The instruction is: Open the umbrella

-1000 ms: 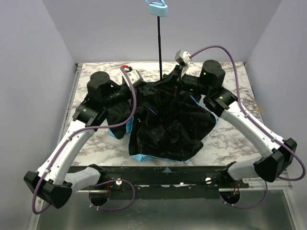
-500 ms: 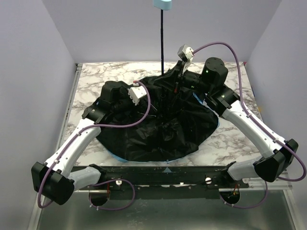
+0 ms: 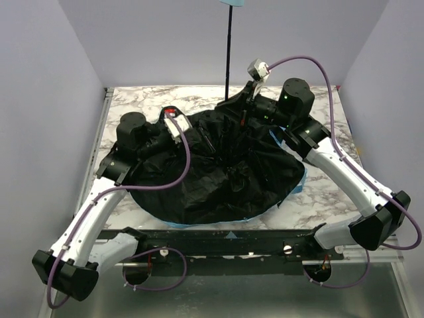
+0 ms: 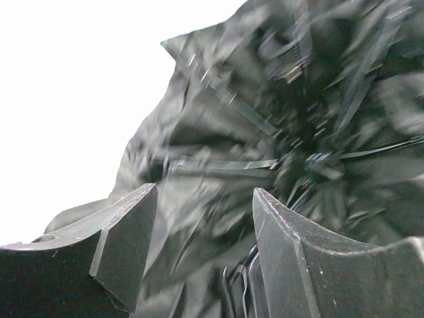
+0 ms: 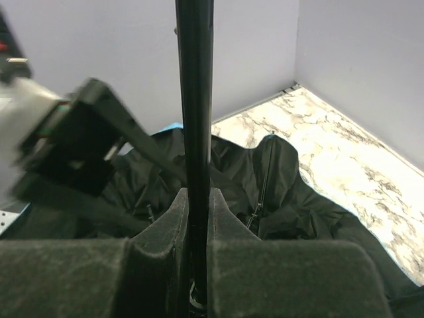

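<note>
Umbrella [image 3: 218,172]: lies canopy-down on the worktop [image 3: 318,192], black inner side up and spread into a rough disc; a sky-blue fabric edge [image 3: 296,180] shows at the right rim.
Shaft [image 3: 228,53]: thin and black, rising from the hub at the rear of the canopy; the light-blue handle [image 3: 232,2] is cut by the top edge of the overhead view.
Right gripper [image 5: 196,199]: pressed together on the shaft just above the hub, holding it upright.
Left gripper [image 4: 205,199]: spread and holding nothing, hovering over the left part of the canopy; blurred ribs [image 4: 222,112] lie beyond the fingers.
Step in hand (judgement): the canopy looks nearly spread but slack, so the frame is probably not latched.
Doing it well (judgement): the right gripper should hold the shaft firm and vertical while the hub is pushed along it until it catches. The left gripper should bear on fabric or the hub, not between the ribs, where a finger could snag or bend one.
Risk (judgement): a tilted shaft may let the canopy slide across the smooth surface.
Surface: white marble-patterned worktop with grey veining; a small red part [image 3: 171,110] sits on the left gripper itself, mostly hidden.
Room: plain pale lilac-grey walls [image 3: 165,40] on three sides; a dark rail [image 3: 225,242] at the near edge carries the arm bases.
</note>
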`<state>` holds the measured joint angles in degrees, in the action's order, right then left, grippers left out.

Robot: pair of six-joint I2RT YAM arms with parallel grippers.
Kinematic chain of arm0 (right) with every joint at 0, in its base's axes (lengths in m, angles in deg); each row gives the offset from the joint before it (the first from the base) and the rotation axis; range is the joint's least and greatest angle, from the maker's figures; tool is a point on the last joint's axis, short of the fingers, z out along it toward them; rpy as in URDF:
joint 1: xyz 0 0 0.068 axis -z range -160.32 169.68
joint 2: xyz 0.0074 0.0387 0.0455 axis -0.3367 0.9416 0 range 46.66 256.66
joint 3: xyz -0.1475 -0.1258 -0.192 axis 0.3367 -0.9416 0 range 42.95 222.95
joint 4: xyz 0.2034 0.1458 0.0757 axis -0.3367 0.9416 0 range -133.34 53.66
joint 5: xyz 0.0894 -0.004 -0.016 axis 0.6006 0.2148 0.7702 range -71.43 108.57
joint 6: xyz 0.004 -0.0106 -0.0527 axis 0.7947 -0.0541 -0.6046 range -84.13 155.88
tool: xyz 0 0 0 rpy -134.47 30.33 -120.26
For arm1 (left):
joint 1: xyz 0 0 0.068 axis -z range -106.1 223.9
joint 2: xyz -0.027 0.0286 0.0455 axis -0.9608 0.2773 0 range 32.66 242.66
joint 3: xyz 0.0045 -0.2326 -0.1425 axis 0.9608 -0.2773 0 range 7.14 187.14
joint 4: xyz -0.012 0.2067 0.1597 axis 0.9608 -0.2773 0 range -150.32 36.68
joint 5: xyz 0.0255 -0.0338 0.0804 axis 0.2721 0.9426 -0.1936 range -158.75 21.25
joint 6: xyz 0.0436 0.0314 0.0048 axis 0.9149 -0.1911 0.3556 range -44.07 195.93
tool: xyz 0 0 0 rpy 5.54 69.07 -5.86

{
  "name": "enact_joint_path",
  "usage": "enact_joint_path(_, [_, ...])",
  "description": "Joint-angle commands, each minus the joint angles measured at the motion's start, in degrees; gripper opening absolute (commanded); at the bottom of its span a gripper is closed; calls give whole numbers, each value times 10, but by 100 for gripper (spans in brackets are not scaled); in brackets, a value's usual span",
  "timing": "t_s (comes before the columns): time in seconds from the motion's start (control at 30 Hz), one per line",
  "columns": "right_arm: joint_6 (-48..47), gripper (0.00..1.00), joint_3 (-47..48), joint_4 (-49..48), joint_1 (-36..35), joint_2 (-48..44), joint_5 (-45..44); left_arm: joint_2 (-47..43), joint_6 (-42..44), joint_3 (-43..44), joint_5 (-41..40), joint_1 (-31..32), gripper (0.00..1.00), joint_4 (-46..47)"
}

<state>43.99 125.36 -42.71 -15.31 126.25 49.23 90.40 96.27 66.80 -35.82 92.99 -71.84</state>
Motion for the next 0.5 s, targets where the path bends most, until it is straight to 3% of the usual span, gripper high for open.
enact_joint_path(0.0, [36, 0, 19, -68, 6, 11, -15, 10, 25, 52, 34, 92, 60, 69])
enact_joint_path(0.23, [48, 0, 26, -92, 6, 18, -54, 76, 60, 77, 11, 177, 52, 54])
enact_joint_path(0.47, [51, 0, 37, -98, 6, 24, -187, 77, 236, -2, -24, 279, 50, -82])
